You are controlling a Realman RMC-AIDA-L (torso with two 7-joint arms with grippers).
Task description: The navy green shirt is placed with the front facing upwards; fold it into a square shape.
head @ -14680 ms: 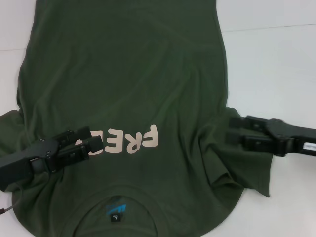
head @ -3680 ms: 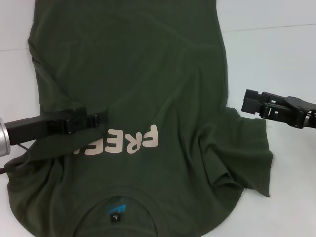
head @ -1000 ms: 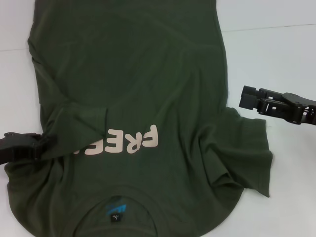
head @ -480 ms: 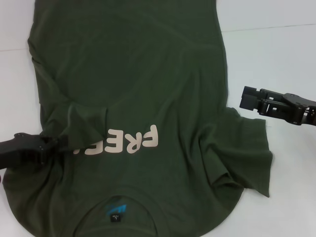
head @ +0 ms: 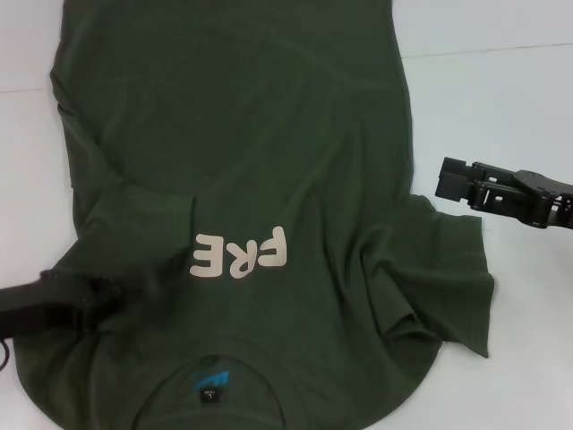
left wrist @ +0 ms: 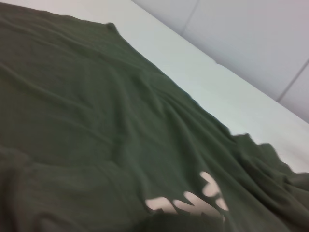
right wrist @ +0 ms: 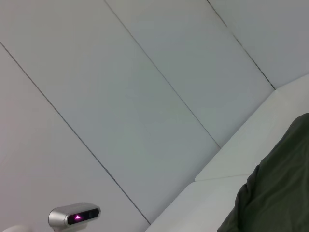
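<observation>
A white table (head: 519, 107) fills the head view, and pale wall panels (right wrist: 145, 96) stand behind it. The shirt (head: 242, 134) lies flat on the table with the front up, collar at 6 o'clock and hem toward 12 o'clock. Its left sleeve is already folded inward and covers part of the pale letters (head: 240, 253), so only "FRE" can be read. The right sleeve (head: 448, 278) is still spread out at about 4 o'clock, with some wrinkles near the armpit. A small blue label (head: 209, 378) sits inside the collar.

The left gripper (head: 89, 300) rests low at 8 o'clock, on the shoulder cloth; whether its fingers are apart or together cannot be told. The right gripper (head: 452, 181) hovers at 3 o'clock, just beside the shirt's edge and above the right sleeve, with its jaws apart and holding nothing.

The step in hand seems to be the sleeve folding. The next move probably calls for the right gripper to go down, pinch the sleeve edge and carry it inward over the chest.
</observation>
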